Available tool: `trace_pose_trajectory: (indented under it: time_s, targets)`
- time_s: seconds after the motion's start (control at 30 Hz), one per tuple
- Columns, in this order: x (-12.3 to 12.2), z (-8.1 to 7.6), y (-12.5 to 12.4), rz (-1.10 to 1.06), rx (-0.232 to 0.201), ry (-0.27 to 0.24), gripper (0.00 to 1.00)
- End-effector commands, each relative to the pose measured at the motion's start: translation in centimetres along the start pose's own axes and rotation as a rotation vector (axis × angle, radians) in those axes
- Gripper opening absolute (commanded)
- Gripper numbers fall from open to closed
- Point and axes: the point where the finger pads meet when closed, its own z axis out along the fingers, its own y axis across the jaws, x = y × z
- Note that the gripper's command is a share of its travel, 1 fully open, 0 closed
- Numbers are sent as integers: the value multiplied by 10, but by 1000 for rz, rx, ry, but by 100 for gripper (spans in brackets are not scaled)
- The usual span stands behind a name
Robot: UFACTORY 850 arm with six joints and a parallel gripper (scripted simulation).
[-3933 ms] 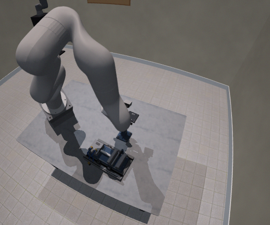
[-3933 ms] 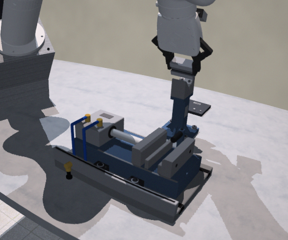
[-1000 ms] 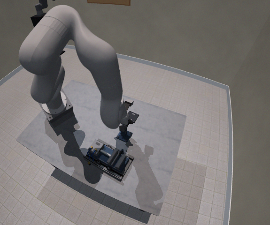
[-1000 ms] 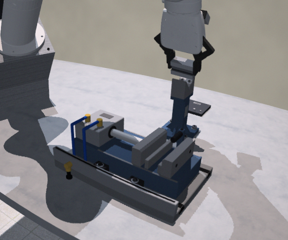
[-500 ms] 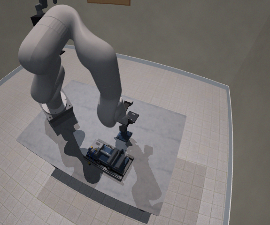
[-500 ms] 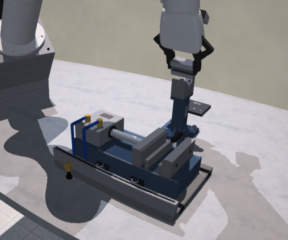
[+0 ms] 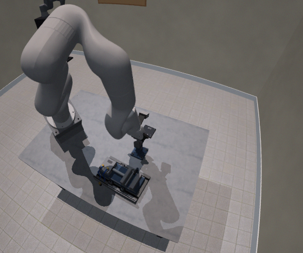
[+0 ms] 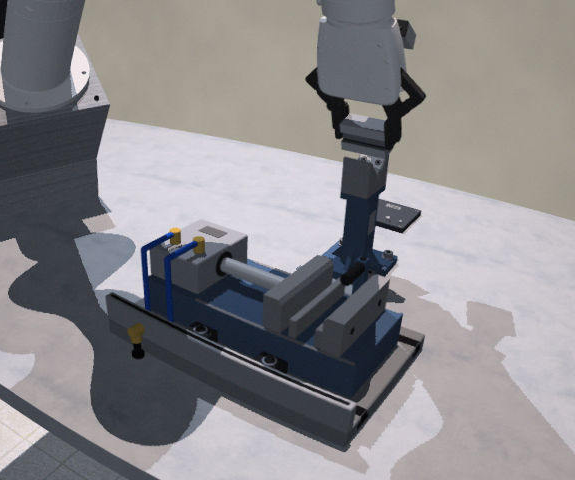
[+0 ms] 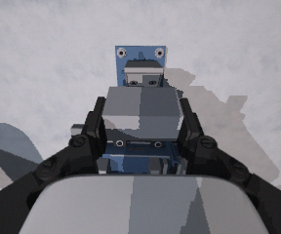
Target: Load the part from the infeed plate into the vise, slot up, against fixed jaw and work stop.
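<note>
My gripper is shut on the part, a grey block, with one finger on each side. It holds the part in the air just above the grey V-block, which sits on a blue post. I cannot tell whether the part touches the V-block. In the wrist view the part fills the gap between the black fingers. The dark infeed plate behind the post is bare. The vise stands open, with the moving jaw on the cylinder rod and the fixed jaw nearer the camera. The slot's facing is not visible.
The black work stop points in between the jaws at the far end. The air cylinder with blue hoses sits at the vise's left. A grey rail runs along the vise's front. The arm's base block stands at far left.
</note>
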Motion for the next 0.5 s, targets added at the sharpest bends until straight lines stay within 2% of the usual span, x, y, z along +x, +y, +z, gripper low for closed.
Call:
trace_pose_trajectory:
  time_s: [0.0, 0.3, 0.47]
  targets:
    - [1, 0, 1, -8, 17, -173, 0]
    - [1, 0, 1, -8, 17, -197, 0]
    - [2, 0, 1, -8, 17, -230, 0]
